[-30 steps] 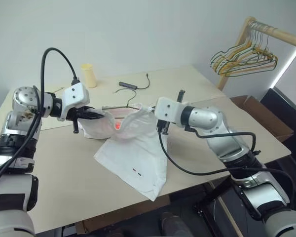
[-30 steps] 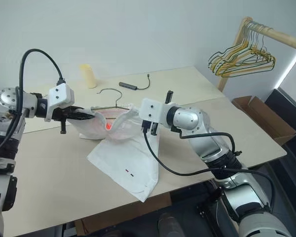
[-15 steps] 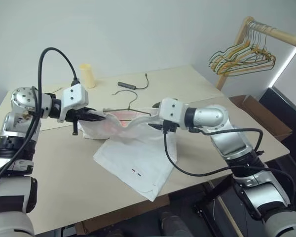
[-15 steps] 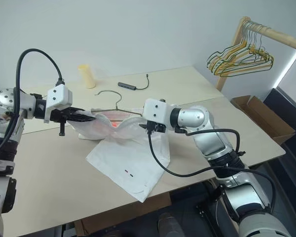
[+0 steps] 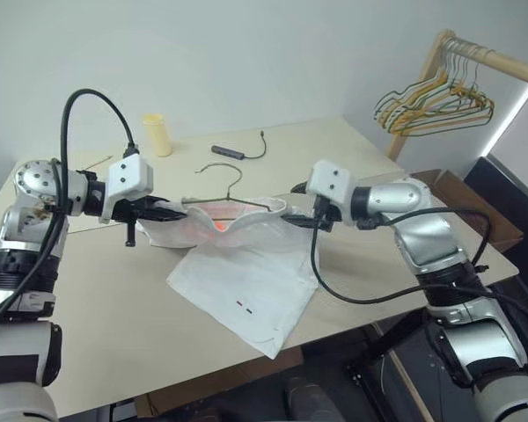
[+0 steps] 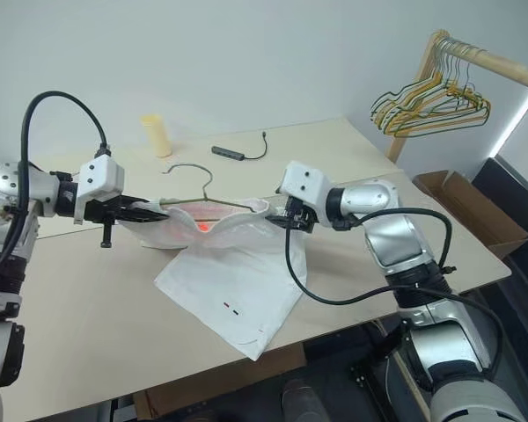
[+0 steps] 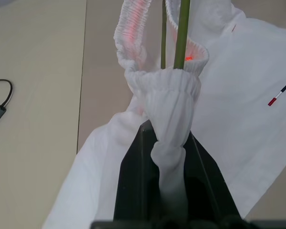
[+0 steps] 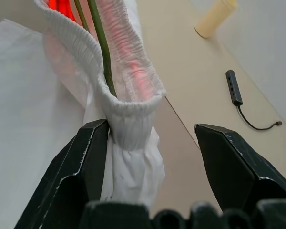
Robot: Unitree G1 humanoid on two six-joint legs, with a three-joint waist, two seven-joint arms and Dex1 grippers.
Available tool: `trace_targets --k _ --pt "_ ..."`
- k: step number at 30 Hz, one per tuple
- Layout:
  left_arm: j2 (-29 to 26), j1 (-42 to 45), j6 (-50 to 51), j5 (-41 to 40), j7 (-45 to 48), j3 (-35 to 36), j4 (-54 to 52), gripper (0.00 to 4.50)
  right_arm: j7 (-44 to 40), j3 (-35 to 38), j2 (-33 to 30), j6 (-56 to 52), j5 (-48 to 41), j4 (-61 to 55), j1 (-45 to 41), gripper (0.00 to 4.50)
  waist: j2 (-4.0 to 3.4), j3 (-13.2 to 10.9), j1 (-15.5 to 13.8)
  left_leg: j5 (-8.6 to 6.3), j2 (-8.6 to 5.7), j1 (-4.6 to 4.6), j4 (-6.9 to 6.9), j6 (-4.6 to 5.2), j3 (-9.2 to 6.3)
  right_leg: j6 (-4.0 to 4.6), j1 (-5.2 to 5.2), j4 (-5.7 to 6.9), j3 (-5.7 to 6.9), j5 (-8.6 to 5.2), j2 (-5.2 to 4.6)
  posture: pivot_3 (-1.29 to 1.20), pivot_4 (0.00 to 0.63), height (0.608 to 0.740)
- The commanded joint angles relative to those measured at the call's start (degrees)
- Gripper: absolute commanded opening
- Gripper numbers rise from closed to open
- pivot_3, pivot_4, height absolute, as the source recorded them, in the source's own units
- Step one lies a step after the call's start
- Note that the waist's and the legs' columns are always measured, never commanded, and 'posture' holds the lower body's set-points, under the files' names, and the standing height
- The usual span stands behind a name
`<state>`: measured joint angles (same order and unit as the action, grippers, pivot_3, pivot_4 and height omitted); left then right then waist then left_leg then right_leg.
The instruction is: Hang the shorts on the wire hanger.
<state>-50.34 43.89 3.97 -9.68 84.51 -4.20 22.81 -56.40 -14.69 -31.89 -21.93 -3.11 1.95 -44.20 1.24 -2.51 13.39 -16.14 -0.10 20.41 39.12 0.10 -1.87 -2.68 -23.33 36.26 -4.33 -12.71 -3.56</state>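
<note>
Left gripper point(image 7: 169, 191) is clamped on the left end of the shorts point(image 5: 246, 272) waistband. Right gripper point(image 8: 152, 162) stands wide apart, the bunched right end of the waistband resting against one finger. The wire hanger point(image 5: 233, 200) runs inside the stretched waistband, hook toward the far side. The legs lie on the bench point(image 5: 97, 334).
</note>
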Motion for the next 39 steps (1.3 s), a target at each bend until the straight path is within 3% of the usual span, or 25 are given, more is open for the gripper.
trace_targets --k 1,19,22,30,39 --pt "-0.9 0.8 0.3 -2.0 0.4 2.1 -2.0 0.00 -2.2 2.1 -0.8 -3.1 -3.2 -2.7 0.1 3.37 0.00 0.0 0.0 0.00 0.00 -0.01 0.00 0.00 0.00 0.00 0.00 0.01 0.00 0.00 0.01 -0.18 0.000 0.740" --pt "0.0 0.6 1.8 -3.8 2.3 1.9 -4.4 0.00 -6.9 0.0 3.0 -11.2 -9.1 -4.1 -3.3 3.37 0.00 0.0 0.0 0.00 0.01 0.00 0.00 0.00 -0.02 0.00 0.00 0.00 0.00 0.00 0.00 -0.19 0.000 0.740" --pt "-0.1 0.3 1.0 -2.4 2.0 1.1 -4.2 0.00 -7.1 -1.1 2.5 -12.6 -8.3 -4.7 -3.4 2.78 0.00 0.0 0.0 0.00 0.01 0.00 0.00 0.00 -0.02 0.00 0.00 0.01 0.01 0.00 0.00 -0.19 0.000 0.740" --pt "0.0 -0.6 0.6 -1.2 1.7 0.3 -4.4 0.00 -5.3 -3.6 1.8 -11.2 -4.9 -3.8 -3.2 0.13 0.00 0.0 0.1 0.00 0.01 0.00 0.00 0.00 -0.03 0.00 0.00 0.00 0.02 0.00 0.00 -0.19 0.000 0.740" --pt "2.3 0.9 -0.9 1.3 -4.6 0.8 -1.0 0.00 -4.2 -3.7 0.8 -10.5 -3.2 -4.7 -2.5 0.10 0.00 0.0 0.1 0.00 0.01 0.00 0.01 0.00 -0.03 0.00 0.00 0.00 0.02 0.00 -0.02 -0.21 0.000 0.740"
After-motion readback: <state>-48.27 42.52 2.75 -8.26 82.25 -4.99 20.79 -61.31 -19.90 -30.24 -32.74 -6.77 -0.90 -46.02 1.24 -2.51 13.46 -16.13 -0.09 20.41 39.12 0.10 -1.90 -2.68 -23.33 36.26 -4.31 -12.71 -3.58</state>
